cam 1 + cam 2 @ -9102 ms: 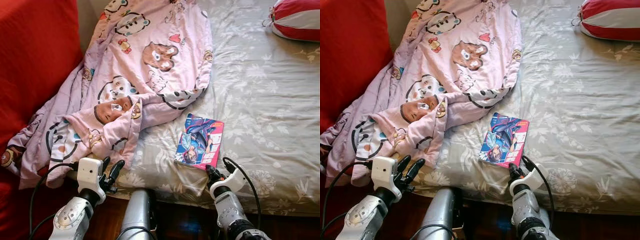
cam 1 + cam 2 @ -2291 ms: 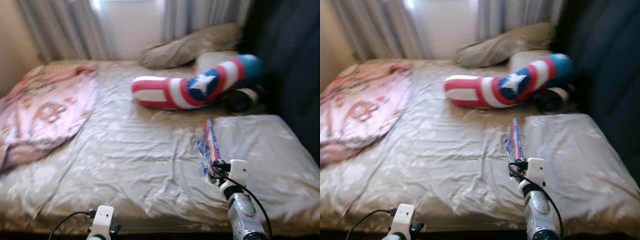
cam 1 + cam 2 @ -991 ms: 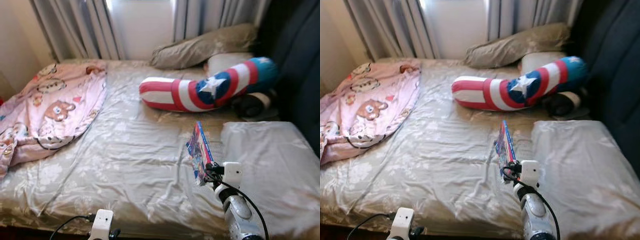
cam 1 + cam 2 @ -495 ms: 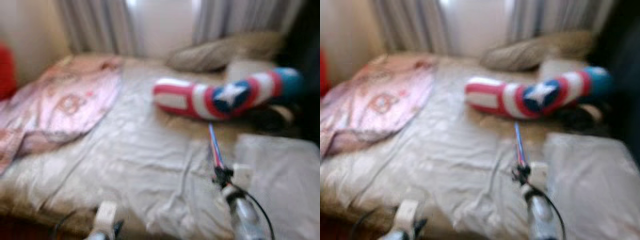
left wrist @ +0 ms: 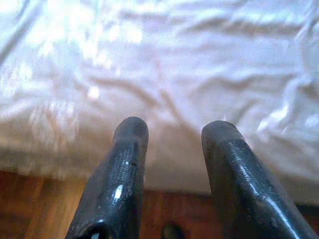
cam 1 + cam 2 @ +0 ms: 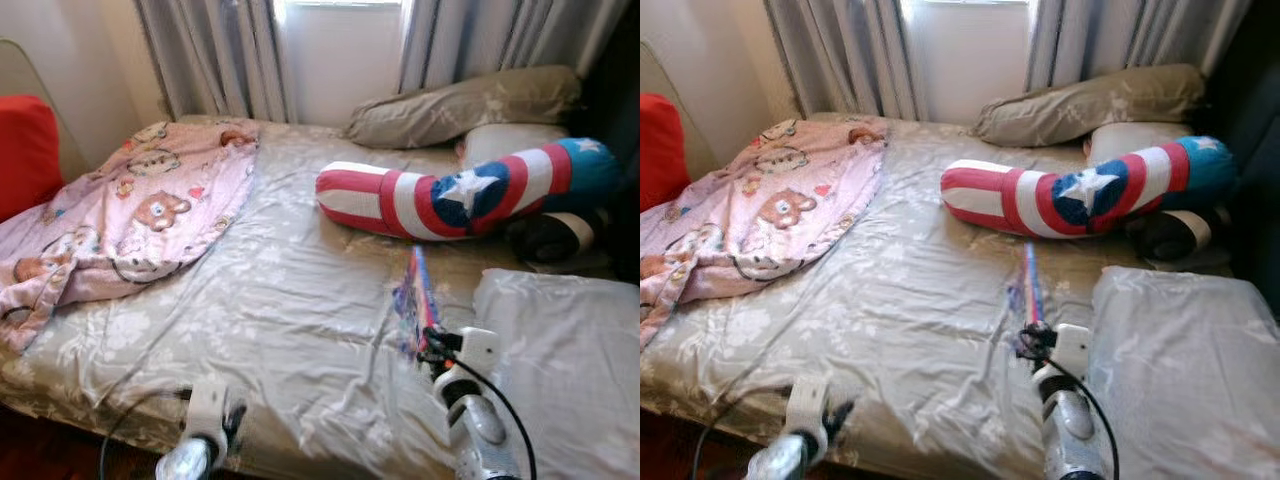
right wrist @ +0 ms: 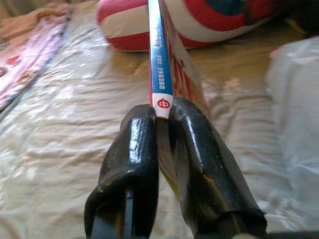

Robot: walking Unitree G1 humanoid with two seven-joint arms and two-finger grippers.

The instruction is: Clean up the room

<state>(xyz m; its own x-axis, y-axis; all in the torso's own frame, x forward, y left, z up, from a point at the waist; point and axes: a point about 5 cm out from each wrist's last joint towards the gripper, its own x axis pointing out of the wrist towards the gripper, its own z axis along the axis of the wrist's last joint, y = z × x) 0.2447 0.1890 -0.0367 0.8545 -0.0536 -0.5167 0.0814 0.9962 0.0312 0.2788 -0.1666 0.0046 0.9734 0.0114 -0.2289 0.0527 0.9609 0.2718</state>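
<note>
While pinched upright between the right gripper's [image 7: 164,129] fingers, book [image 7: 160,55] above the bed [image 6: 250,300].

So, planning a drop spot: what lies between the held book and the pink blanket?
Bare grey sheet, wrinkled, in the eye views, between the book in the right tool and the blanket.

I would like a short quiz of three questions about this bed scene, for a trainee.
1. True or false: the right gripper is shut on the book.
2. What lies on the bed nearest the curtains: A the blanket, B a beige pillow, C the book?
3. Fill in: the left gripper is ____.

Key: 1 true; 2 B; 3 open.
</note>
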